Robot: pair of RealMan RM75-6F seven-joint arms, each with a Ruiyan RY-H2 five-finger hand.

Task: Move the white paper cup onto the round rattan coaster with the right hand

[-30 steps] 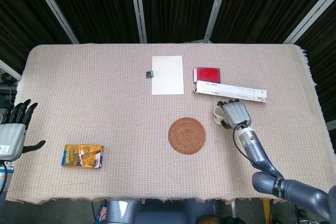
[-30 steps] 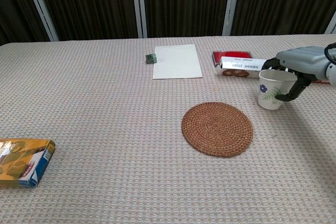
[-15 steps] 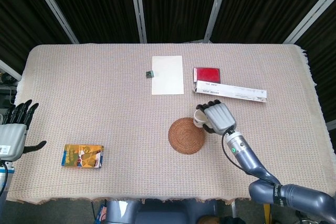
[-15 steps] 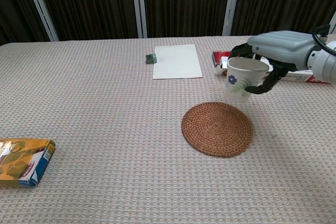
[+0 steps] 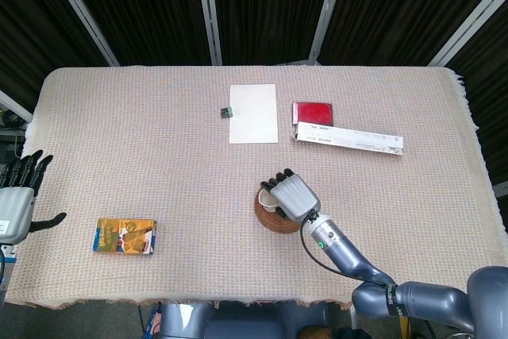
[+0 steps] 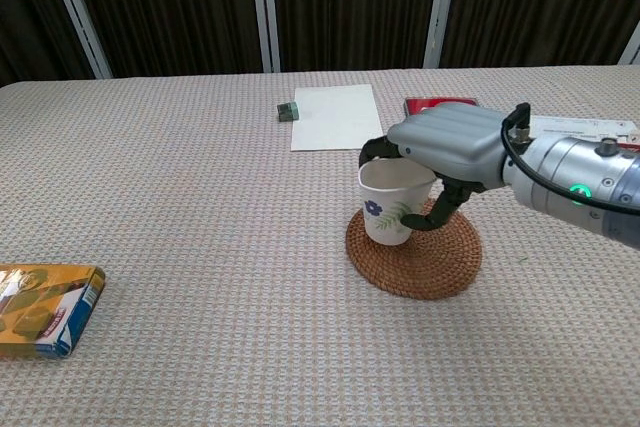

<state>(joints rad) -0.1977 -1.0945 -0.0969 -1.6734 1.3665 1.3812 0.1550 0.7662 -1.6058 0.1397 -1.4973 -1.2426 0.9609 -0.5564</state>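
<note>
The white paper cup, printed with a blue flower and green leaves, stands over the left part of the round rattan coaster. My right hand grips it from above, fingers wrapped around the rim. From the head view the right hand covers most of the cup and the coaster; whether the cup's base touches the coaster I cannot tell. My left hand hangs at the far left table edge, fingers spread, holding nothing.
A white sheet with a small dark block beside it lies at the back centre. A red box and a long white carton lie at back right. A yellow packet sits at front left.
My right hand has carried the cup leftward from the table's right side to over the coaster, and lowered it. The left hand has barely moved.
</note>
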